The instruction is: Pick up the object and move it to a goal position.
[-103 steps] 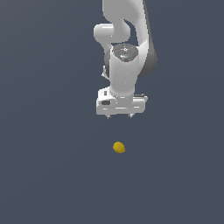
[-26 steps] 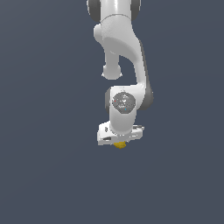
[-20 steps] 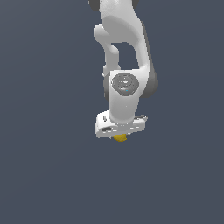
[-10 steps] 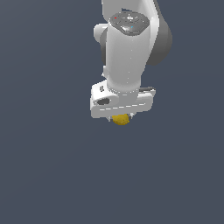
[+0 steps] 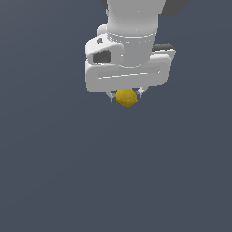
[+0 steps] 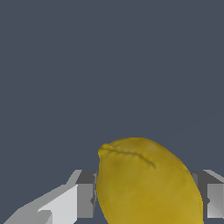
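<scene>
The object is a small yellow, bumpy lemon-like lump (image 5: 126,97). It hangs just under the white gripper (image 5: 126,94), held between the two short fingers, well above the dark grey floor. In the wrist view the lemon (image 6: 146,183) fills the space between the two grey finger pads (image 6: 85,200), which press on it from both sides. The gripper body is far wider than the lemon. The white arm rises out of the top of the exterior view.
A plain dark grey surface (image 5: 54,181) spreads across both views. No other object, container or goal marker shows in either view.
The gripper came down over the lemon, shut on it and lifted it. Since half a second ago it has risen further with the lemon and looms larger in the exterior view.
</scene>
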